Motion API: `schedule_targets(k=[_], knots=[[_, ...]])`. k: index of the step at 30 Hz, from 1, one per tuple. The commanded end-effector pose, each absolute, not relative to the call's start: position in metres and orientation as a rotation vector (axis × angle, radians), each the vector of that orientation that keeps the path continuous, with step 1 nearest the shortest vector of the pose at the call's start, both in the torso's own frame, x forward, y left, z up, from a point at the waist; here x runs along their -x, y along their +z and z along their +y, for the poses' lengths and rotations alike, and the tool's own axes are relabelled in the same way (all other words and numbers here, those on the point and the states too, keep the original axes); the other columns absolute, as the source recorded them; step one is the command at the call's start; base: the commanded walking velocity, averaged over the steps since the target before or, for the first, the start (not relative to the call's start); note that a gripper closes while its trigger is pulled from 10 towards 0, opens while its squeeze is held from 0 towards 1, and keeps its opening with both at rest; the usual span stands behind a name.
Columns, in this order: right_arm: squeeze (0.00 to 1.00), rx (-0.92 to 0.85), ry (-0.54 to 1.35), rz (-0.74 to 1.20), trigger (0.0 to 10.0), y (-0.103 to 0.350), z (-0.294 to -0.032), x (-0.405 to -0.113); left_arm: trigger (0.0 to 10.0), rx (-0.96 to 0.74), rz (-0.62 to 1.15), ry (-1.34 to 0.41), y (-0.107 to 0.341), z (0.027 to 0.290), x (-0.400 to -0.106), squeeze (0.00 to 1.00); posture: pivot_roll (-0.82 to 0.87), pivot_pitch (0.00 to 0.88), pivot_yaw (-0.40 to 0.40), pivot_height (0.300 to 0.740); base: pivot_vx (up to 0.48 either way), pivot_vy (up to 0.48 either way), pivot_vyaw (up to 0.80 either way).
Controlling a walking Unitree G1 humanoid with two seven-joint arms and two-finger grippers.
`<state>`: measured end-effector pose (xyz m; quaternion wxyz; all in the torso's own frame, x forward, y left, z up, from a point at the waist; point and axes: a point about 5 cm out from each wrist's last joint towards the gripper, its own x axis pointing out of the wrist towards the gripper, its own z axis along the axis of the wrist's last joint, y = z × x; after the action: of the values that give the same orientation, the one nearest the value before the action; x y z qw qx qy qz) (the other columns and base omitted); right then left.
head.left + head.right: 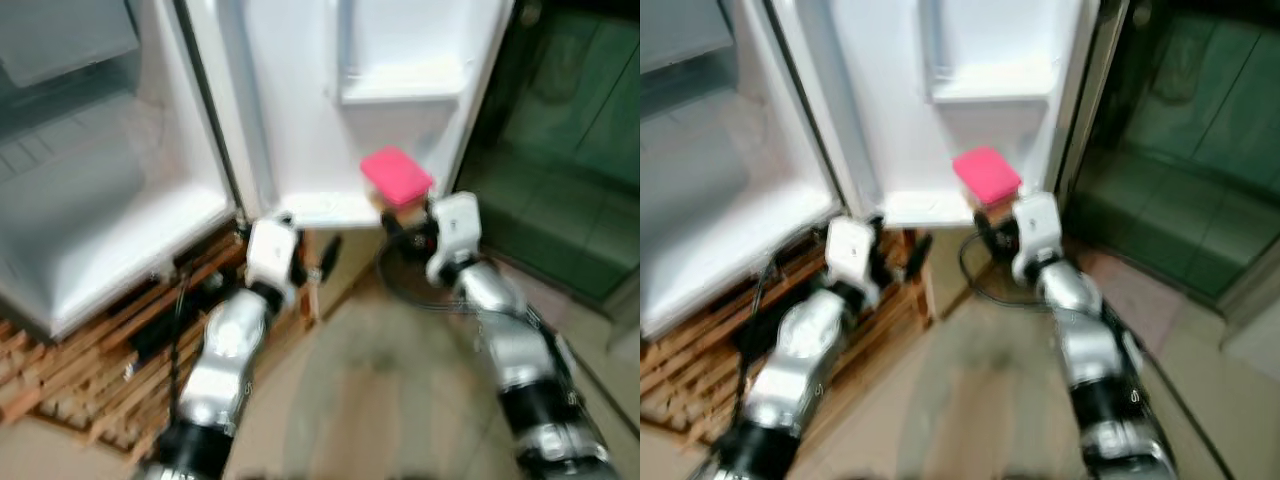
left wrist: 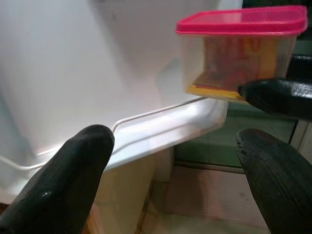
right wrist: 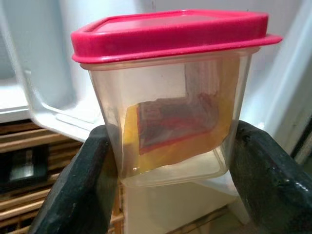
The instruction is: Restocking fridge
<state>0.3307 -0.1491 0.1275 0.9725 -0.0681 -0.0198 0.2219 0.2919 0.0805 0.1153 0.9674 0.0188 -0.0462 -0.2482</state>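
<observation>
A clear plastic container with a pink lid (image 1: 396,174) (image 3: 170,92) holds a red and yellow packet. My right gripper (image 1: 404,222) is shut on its sides, one finger (image 3: 78,185) at each wall. It hangs just above the lowest shelf (image 1: 330,208) of the open fridge door (image 1: 340,90). My left gripper (image 1: 318,265) is open and holds nothing; its fingers (image 2: 58,185) point at the underside of that door shelf (image 2: 161,126), with the container (image 2: 239,53) off to one side.
The open white fridge cabinet (image 1: 90,190) stands at the left on a wooden slatted pallet (image 1: 80,370). A higher door bin (image 1: 400,80) sits above the container. Dark green cabinet (image 1: 560,160) at the right. Black cable (image 1: 400,290) loops near my right arm. Beige floor (image 1: 370,400) below.
</observation>
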Motion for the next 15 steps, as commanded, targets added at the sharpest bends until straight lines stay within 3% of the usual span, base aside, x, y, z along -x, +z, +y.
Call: schedule_targets(k=[1, 15], knots=[[0.00, 0.129, 0.508, -0.047, 0.0, 0.133, -0.139, -0.335, 10.0, -0.057, -0.099, -0.480, 0.117, 0.088, -0.293, 0.00, -0.04, 0.000, 0.024, 0.740, 0.000, 0.000, 0.00], [0.00, 0.137, 0.712, 0.039, 0.0, 0.138, -0.128, -0.359, 10.0, -0.096, -0.086, -0.424, 0.115, 0.098, -0.283, 0.00, 0.04, 0.017, -0.016, 0.740, 0.000, 0.000, 0.00]])
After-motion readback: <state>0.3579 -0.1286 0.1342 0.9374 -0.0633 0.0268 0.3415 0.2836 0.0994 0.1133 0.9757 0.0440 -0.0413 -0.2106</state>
